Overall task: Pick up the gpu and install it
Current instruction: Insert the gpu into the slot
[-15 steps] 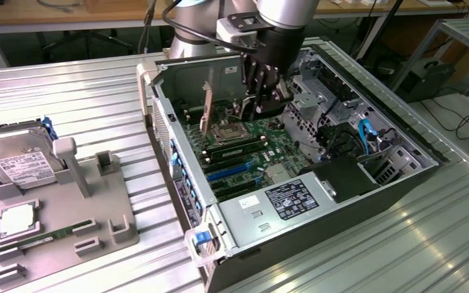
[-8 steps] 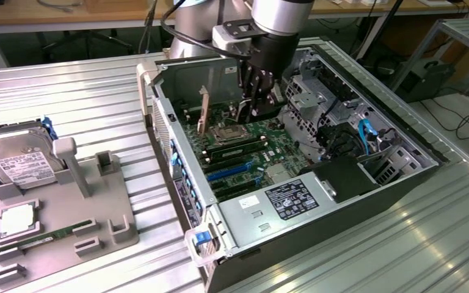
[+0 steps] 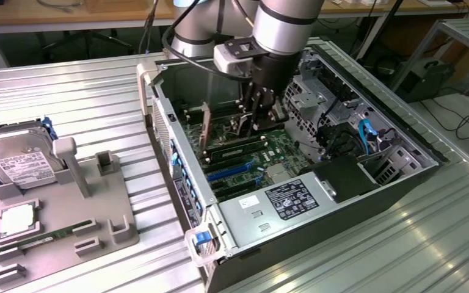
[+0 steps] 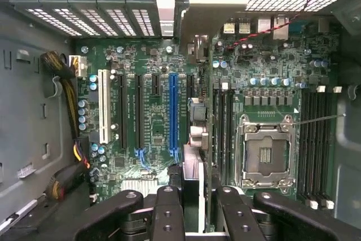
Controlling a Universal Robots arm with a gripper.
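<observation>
My gripper (image 3: 261, 119) reaches down into the open computer case (image 3: 178, 131), low over the green motherboard (image 3: 271, 146). In the wrist view my gripper (image 4: 197, 213) is shut on the gpu (image 4: 193, 182), a thin card seen edge-on between the black fingers (image 4: 168, 213). The card runs away from the fingers toward the case's rear slot openings (image 4: 113, 18). It stands just beside the long blue slot (image 4: 174, 108), on the side toward the memory slots (image 4: 223, 128). Whether its edge sits in a slot I cannot tell.
The empty processor socket (image 4: 265, 150) and yellow-black cables (image 4: 70, 77) flank the slots. Outside the case, on the exterior view's left, a grey fixture tray (image 3: 96, 232) holds a silver hard drive (image 3: 19, 162), a square chip (image 3: 16, 221) and a green memory stick (image 3: 51, 237). The power supply (image 3: 292, 201) fills the near corner.
</observation>
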